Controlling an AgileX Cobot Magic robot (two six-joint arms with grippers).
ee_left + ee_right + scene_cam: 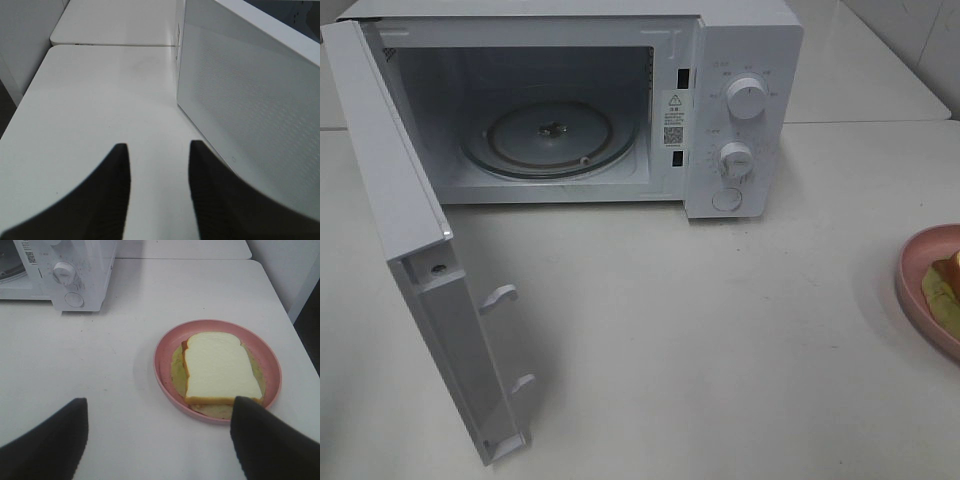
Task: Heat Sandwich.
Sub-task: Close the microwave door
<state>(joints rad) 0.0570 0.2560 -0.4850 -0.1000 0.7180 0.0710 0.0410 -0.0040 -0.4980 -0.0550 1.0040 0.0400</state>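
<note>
Resting on a pink plate, the sandwich lies on the table just ahead of the right claw, whose jaws gape wide and empty. The left claw stands partly parted, holding nothing, beside the open microwave door.

White table, matte, faint scuffs. Microwave sits on it at 12 o'clock in the high view, door swung fully open toward 7 o'clock, glass turntable visible inside. Pink plate sits on the table at 3 o'clock, cut by the frame edge, well apart from the microwave. A second white tabletop butts against it at 1 o'clock behind a seam.
</note>
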